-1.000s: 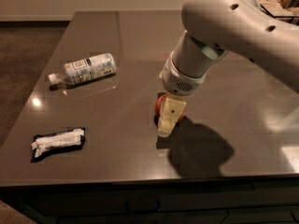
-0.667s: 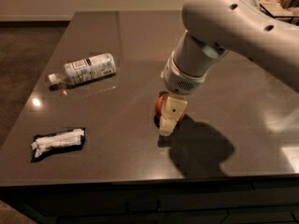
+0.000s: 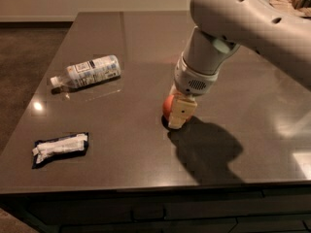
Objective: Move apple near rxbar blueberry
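The red-orange apple [image 3: 168,107] rests on the dark table, mostly hidden behind my gripper. My gripper [image 3: 176,118] points down over the apple, with its cream finger [image 3: 181,112] in front of the fruit and touching or very close to it. The rxbar blueberry [image 3: 60,147], a flat dark-wrapped bar with a crinkled white front, lies near the table's front left corner, well to the left of the apple and gripper.
A clear plastic bottle [image 3: 87,73] with a white label lies on its side at the table's left. The dark table [image 3: 146,42] ends at a front edge just below the bar. My arm [image 3: 233,28] casts a shadow right of the apple.
The gripper and apple stay at nearly the same spot on the table; the gripper has shifted only slightly. The bar and bottle have not moved.
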